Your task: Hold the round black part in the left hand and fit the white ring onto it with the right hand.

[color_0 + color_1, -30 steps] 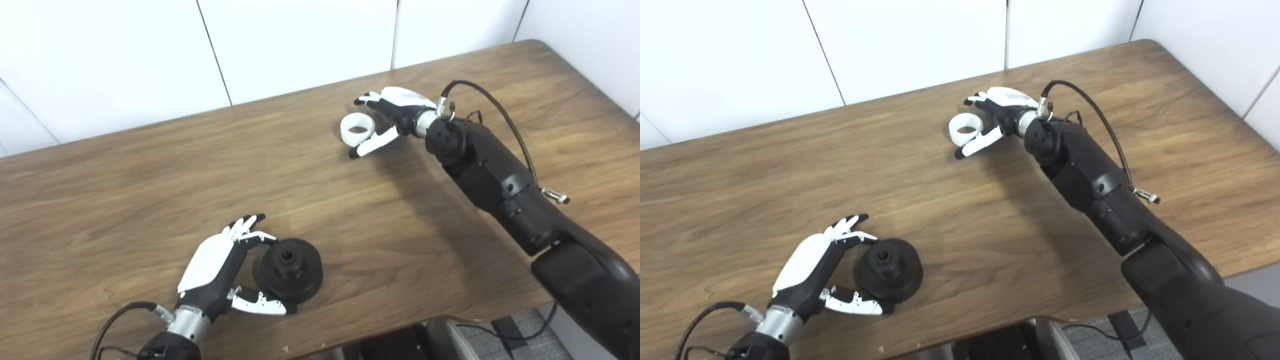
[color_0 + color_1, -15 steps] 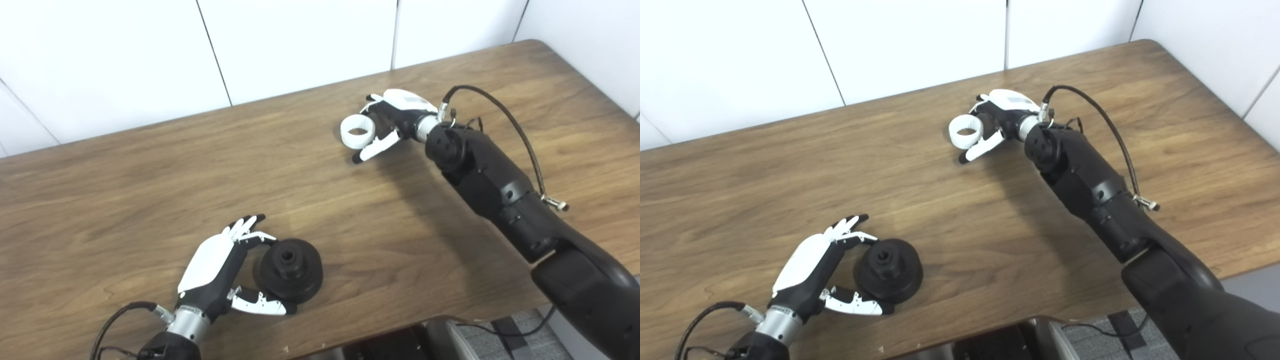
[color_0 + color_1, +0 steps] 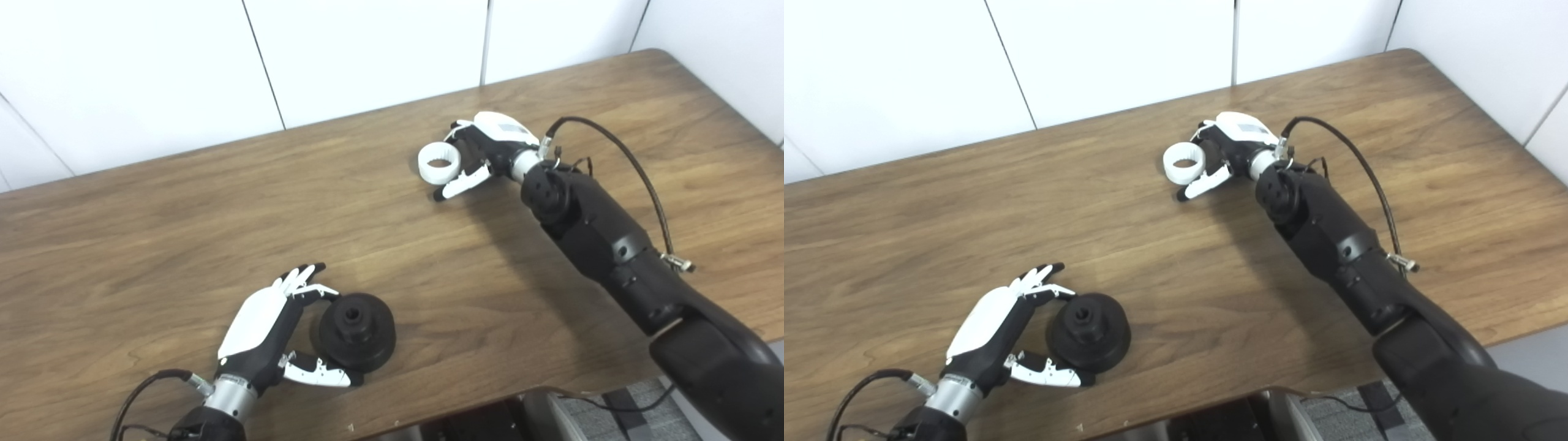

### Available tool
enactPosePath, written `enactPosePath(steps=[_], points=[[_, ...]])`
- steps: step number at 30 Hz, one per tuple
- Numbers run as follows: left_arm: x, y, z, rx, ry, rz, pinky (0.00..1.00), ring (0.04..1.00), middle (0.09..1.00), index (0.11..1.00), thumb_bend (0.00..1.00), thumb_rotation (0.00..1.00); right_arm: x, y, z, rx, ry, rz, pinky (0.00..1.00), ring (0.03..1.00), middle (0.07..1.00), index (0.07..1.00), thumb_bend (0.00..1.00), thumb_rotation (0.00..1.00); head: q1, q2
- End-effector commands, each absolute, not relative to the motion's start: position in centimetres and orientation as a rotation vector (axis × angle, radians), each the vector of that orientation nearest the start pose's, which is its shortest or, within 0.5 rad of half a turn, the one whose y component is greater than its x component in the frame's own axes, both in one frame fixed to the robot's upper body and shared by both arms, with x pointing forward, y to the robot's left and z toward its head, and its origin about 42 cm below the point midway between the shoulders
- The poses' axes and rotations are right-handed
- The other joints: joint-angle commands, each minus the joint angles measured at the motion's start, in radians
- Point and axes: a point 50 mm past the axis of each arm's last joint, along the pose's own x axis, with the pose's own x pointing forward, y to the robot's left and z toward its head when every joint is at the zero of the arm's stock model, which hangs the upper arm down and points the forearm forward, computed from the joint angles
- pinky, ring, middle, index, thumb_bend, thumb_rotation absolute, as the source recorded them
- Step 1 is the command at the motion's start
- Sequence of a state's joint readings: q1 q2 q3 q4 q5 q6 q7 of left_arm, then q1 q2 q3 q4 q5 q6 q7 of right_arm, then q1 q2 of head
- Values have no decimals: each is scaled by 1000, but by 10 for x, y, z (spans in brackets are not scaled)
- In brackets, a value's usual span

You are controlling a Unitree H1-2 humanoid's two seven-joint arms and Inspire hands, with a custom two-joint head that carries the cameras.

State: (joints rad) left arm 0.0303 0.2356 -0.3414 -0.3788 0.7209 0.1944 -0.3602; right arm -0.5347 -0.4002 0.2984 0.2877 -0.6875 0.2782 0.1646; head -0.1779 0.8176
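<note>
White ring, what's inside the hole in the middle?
Inside the round white plastic ring, only the brown wooden table shows through the hole. The right hand is open beside the ring's right side, and that side is in plain view.

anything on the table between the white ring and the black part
Nothing: from the white ring down to the black part there is only bare wooden table, seen in both eye views.
</note>
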Motion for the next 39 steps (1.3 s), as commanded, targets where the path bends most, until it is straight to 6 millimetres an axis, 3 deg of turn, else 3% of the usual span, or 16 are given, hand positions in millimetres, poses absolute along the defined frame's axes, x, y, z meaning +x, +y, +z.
enactPosePath(steps=[1,12,28,29,30,39], points=[[248,178,164,932,-124,-479,1000,1000,974,634,1000,281,450,-262,204,-1186,2,112,897,922,916,698,875,448,-1,1],[248,177,165,930,-123,-475,1000,1000,975,633,997,277,444,-253,186,-1131,5,46,895,890,883,648,836,389,1,8],[248,175,166,927,-122,-473,1000,1000,976,633,997,288,439,-247,176,-1068,-35,-21,902,862,844,591,766,279,2,13],[248,175,166,928,-123,-472,1000,1000,976,632,996,286,438,-247,175,-1061,-42,-25,914,860,840,524,599,195,1,14],[248,175,166,928,-124,-472,1000,1000,976,632,995,287,438,-247,174,-1057,-50,-31,916,857,835,506,560,173,1,14],[248,175,166,924,-125,-470,1000,1000,974,630,1000,283,435,-248,170,-1076,-102,-62,910,844,804,484,518,140,2,16]])
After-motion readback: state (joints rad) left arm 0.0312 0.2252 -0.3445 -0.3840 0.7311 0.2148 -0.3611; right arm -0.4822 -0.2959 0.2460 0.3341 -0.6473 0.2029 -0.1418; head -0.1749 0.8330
